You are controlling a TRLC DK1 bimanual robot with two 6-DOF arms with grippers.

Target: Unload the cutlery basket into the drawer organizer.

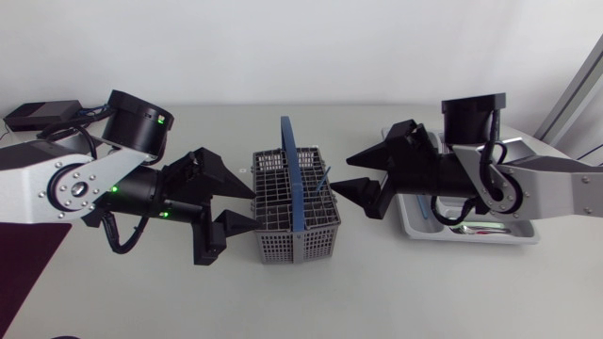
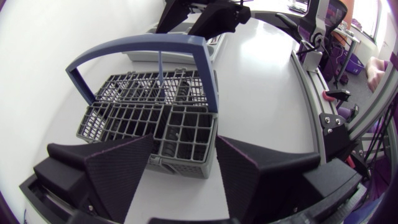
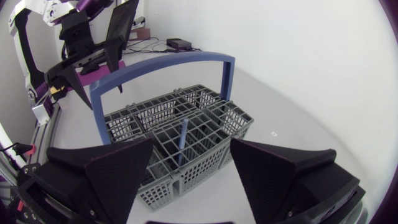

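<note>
Basket (image 1: 283,247) of grey grid with blue arched handle (image 1: 294,179) stands between left fingers (image 1: 224,179) and right fingers (image 1: 366,193), both spread open.

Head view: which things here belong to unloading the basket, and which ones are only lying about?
For the job: cutlery basket; thin blue piece standing in it; drawer organizer; left tool and right tool, both open.
Lying about: small black box.

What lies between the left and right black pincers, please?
The grey mesh cutlery basket with a blue arched handle; the head view shows it.
</note>
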